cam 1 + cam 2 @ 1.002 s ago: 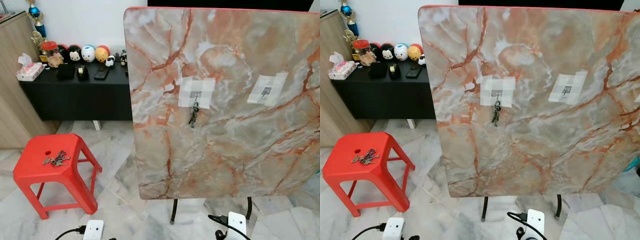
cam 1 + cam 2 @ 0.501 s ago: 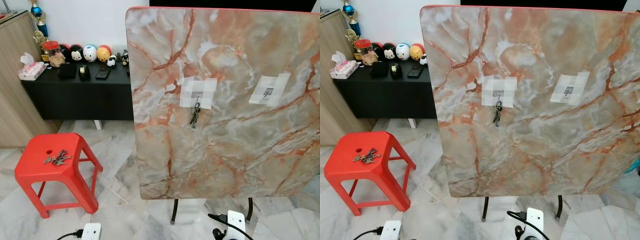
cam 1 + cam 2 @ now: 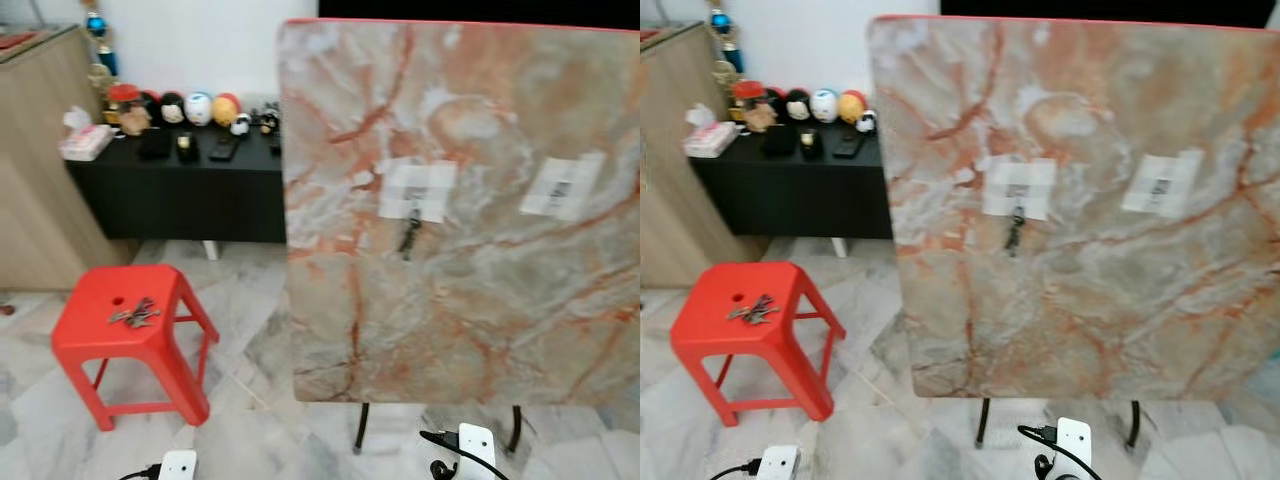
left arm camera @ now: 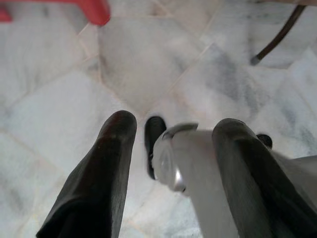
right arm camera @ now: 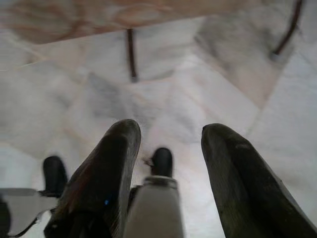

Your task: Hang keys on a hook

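Head views: marble-tiled floor (image 3: 250,350); upright marble board (image 3: 470,200) with one key bunch (image 3: 409,234) on its taped hook (image 3: 415,205); loose keys (image 3: 133,314) on red stool (image 3: 130,335). Left wrist view: left gripper (image 4: 173,148) released above floor. Right wrist view: right gripper (image 5: 171,148) released, empty.

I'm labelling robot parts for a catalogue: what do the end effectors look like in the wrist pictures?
The left end effector and the right end effector each have two long, smooth, glossy black fingers with rounded tips, tapering from a wider base. No cables or markings are visible on them.

keys (image 3: 134,314) on stool, hook (image 3: 414,207) on board
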Controlling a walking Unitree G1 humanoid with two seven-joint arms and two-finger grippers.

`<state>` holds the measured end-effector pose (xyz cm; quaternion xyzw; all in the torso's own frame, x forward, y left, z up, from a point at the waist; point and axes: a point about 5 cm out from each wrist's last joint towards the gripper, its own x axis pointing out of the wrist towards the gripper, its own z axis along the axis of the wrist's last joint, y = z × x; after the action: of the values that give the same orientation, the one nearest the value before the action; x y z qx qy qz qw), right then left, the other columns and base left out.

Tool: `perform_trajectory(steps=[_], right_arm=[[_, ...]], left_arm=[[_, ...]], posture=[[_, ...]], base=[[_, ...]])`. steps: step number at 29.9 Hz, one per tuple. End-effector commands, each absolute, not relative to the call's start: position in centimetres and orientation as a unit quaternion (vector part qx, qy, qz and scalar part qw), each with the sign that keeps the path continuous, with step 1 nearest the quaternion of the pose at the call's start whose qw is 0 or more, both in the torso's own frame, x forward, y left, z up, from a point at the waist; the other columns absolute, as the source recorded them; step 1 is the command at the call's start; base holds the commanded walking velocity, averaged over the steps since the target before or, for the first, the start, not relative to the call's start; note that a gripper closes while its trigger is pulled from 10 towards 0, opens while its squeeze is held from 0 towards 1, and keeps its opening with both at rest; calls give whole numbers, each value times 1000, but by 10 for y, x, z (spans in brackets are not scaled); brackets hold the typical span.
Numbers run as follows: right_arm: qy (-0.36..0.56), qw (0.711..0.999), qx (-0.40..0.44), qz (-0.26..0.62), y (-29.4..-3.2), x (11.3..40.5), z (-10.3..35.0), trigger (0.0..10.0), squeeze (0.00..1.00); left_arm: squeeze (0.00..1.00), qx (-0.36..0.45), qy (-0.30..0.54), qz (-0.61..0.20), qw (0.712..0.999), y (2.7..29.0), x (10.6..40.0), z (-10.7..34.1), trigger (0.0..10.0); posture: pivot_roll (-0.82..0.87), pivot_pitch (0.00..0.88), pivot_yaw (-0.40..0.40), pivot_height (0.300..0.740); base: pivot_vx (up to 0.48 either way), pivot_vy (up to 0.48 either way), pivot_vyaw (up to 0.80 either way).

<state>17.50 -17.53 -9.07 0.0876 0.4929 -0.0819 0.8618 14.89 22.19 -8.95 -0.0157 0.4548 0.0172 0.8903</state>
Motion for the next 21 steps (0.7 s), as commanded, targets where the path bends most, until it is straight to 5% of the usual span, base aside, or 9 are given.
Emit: perform_trajectory(steps=[1, 21], right_arm=[[489, 863, 92, -83, -175, 177, -90, 10000, 0], [500, 861, 70, -60, -174, 172, -92, 10000, 0]], left_arm=[[0, -21, 463, 25, 886, 224, 145, -91, 10000], [0, -24, 462, 23, 886, 220, 148, -91, 10000]], posture=[[84, 0, -60, 740], [104, 0, -67, 740]], base=[[0, 398, 0], [0, 413, 0]])
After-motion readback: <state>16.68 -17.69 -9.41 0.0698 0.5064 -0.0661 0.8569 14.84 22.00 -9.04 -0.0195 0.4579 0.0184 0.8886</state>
